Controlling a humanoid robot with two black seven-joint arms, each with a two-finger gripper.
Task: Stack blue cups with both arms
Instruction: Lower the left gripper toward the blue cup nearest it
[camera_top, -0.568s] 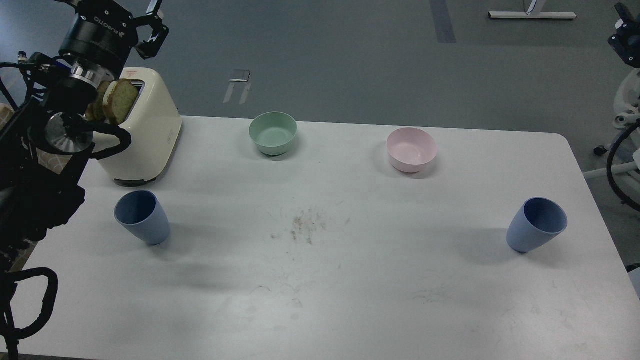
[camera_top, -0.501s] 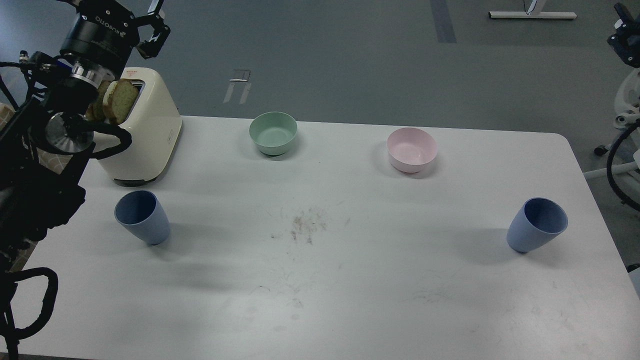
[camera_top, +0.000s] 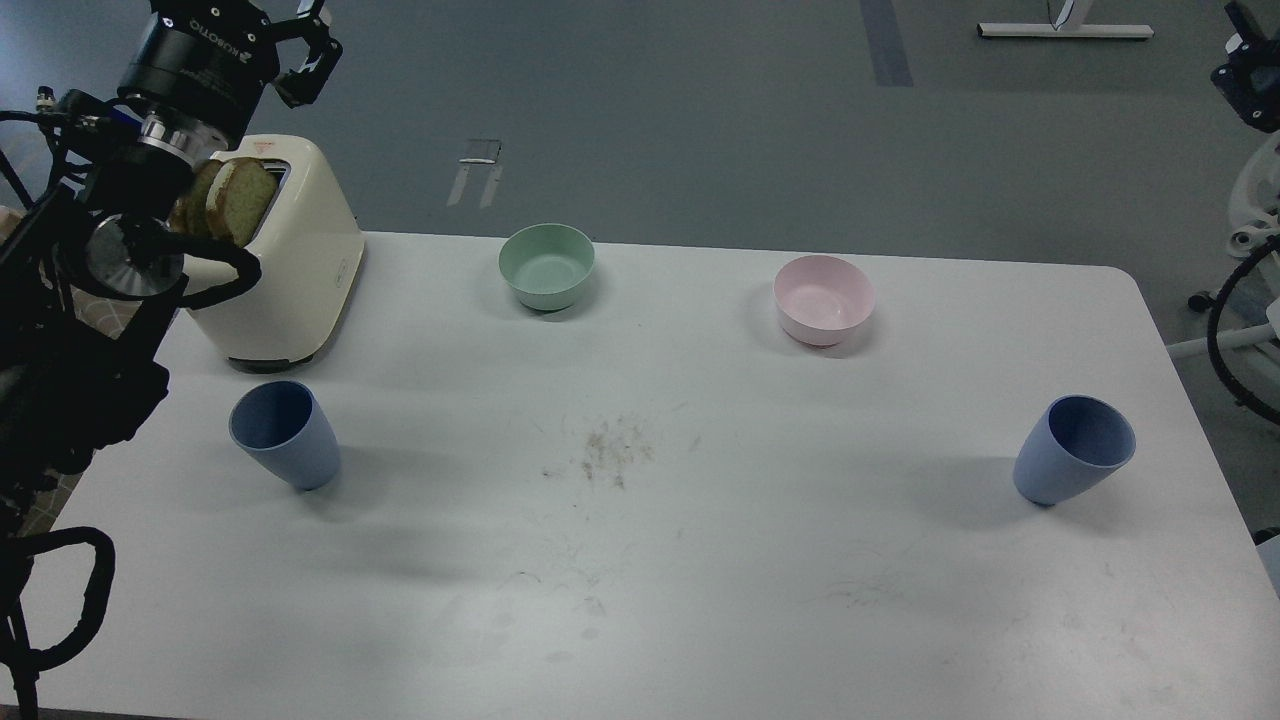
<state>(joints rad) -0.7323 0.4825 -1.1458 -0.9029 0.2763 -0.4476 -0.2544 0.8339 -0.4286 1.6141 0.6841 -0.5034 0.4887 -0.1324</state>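
Two dusty-blue cups stand upright on the white table (camera_top: 700, 560). The left cup (camera_top: 285, 435) is near the front left, in front of the toaster. The right cup (camera_top: 1072, 450) is near the right edge. My left gripper (camera_top: 240, 10) is raised high at the top left, above the toaster and far from the left cup. Its fingers are spread and empty, with the tips cut off by the top edge. My right gripper (camera_top: 1245, 72) shows only as a small dark part at the top right edge, far above the right cup.
A cream toaster (camera_top: 290, 270) with bread slices (camera_top: 235, 200) stands at the back left, partly behind my left arm. A green bowl (camera_top: 547, 265) and a pink bowl (camera_top: 823, 298) sit along the back. A crumb patch (camera_top: 605, 450) marks the table's middle.
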